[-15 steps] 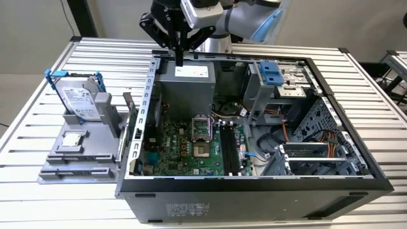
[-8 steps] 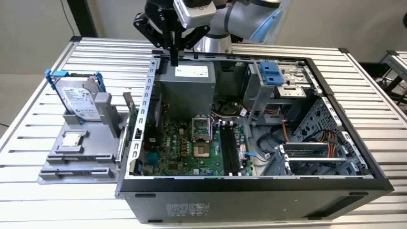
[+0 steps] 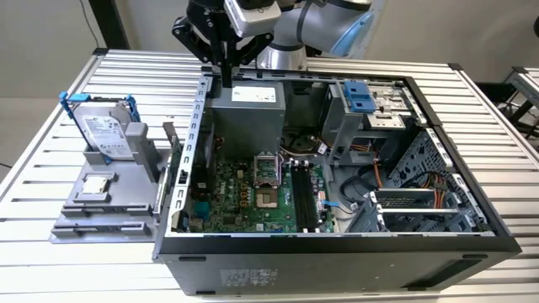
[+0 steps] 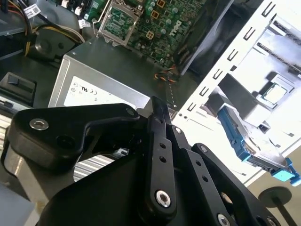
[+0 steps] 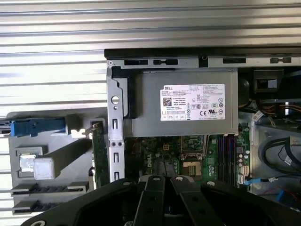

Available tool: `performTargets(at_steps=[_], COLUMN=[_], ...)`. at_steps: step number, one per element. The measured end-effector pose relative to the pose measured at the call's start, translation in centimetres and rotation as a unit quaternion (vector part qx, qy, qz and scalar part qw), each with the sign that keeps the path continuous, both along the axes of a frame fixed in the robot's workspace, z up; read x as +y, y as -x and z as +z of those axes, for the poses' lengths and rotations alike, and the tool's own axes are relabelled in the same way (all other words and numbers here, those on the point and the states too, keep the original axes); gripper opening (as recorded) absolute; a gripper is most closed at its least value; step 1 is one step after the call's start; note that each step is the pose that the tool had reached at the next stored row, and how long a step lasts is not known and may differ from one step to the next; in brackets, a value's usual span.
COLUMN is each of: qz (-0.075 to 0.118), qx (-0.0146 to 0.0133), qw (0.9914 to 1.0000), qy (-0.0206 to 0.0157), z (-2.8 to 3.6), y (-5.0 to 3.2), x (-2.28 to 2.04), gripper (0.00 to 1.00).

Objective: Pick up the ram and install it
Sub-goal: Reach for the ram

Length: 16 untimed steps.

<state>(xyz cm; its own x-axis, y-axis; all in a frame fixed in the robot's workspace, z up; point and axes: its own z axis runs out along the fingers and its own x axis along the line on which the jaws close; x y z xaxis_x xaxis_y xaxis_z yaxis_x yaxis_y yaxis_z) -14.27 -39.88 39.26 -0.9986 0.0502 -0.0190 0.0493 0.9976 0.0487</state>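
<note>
- Case [image 3: 337, 255] lies open on the table [image 3: 50, 265]. Its memory slots [image 3: 303, 199] look empty, so nothing is installed yet.
- Gripper [image 3: 226, 81] hovers over the case's back edge, fingers pressed together, holding nothing.
- Ram [image 5: 98, 146] stands unpicked in the holder [image 3: 126, 189], just beside the case wall.
- Small white label [image 5: 193, 102] on the power supply.

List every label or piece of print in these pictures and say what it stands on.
White label on the power supply: a logo, approval marks and fine print, too small to quote reliably.
Label on the hard drive: too small to read.
Sticker on the front of the computer case: blurred, unreadable.
White lettering on the motherboard: tilted and partly cut off, not legible enough to quote.
</note>
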Motion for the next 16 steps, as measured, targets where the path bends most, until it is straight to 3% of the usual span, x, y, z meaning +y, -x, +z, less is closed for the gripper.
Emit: performTargets(at_steps=[11,16], qz=[0.001,0.002], qx=[0.0,0.0], qw=[1.0,1.0], qy=[0.0,0.0], z=[0.0,0.0], y=[0.02,0.47], x=[0.0,0.0], gripper=[0.0,0.0])
